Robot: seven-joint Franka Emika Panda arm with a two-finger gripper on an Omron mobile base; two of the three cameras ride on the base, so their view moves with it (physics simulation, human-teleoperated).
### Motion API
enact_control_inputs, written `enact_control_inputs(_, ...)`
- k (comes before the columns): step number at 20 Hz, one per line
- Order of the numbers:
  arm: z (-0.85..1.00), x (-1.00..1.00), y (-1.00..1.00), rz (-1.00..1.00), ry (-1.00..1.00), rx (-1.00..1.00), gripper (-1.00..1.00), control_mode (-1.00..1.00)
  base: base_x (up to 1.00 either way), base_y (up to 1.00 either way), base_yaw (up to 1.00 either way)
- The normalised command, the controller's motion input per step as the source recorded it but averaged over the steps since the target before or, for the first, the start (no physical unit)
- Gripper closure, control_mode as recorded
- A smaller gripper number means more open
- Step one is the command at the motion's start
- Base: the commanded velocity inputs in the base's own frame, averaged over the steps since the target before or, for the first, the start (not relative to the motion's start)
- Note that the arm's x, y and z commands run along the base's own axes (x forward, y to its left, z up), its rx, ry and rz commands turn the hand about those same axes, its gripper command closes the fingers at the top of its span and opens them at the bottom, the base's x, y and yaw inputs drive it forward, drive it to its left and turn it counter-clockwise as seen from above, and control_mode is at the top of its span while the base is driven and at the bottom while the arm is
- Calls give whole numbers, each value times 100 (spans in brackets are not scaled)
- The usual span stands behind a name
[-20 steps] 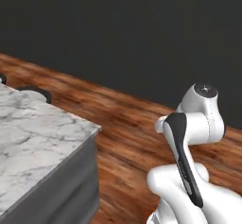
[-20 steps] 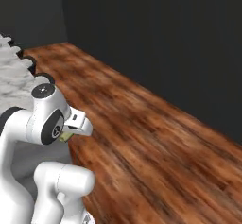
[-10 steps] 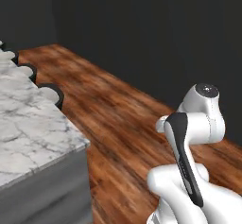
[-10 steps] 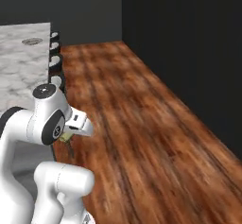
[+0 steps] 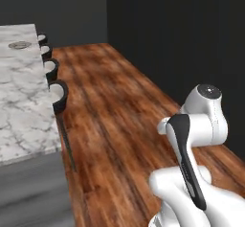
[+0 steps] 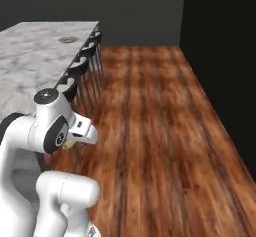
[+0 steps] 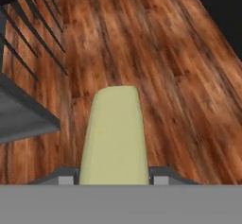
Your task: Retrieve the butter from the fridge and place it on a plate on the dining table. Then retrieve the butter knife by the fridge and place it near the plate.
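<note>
In the hand view the butter [image 7: 115, 133], a pale-yellow stick, juts forward from between the fingers of my gripper [image 7: 113, 176], which is shut on it above the wooden floor. From the right base view, the gripper [image 6: 75, 142] is tucked close under the folded arm, a sliver of butter [image 6: 68, 144] showing. The dining table [image 5: 19, 101] with its marble top stretches away on the left. Far down it lies the round plate [image 5: 20, 44], also visible as the plate [image 6: 66, 39]. The fridge and the butter knife are out of view.
Black round stools [image 5: 58, 94] line the table's edge; the stools [image 6: 85, 61] stand along the table's right side. A wide wooden floor [image 5: 115, 106] runs ahead. A dark wall [image 5: 177, 39] bounds it on the right.
The whole scene has swung as the base turned: the table now runs lengthwise away from me and the plate has come into view. The arm keeps its folded pose with the butter held.
</note>
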Motion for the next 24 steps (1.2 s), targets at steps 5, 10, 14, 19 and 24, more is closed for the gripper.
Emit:
enact_control_inputs(5,0,0,0,0,0,0,100,100,98,-100,23)
enact_control_inputs(10,0,0,0,0,0,0,100,100,100,-51,2)
enact_control_inputs(14,0,0,0,0,0,0,100,100,100,-22,0)
enact_control_inputs(19,0,0,0,0,0,0,100,100,100,0,3)
enact_control_inputs(24,0,0,0,0,0,0,100,100,100,-23,11)
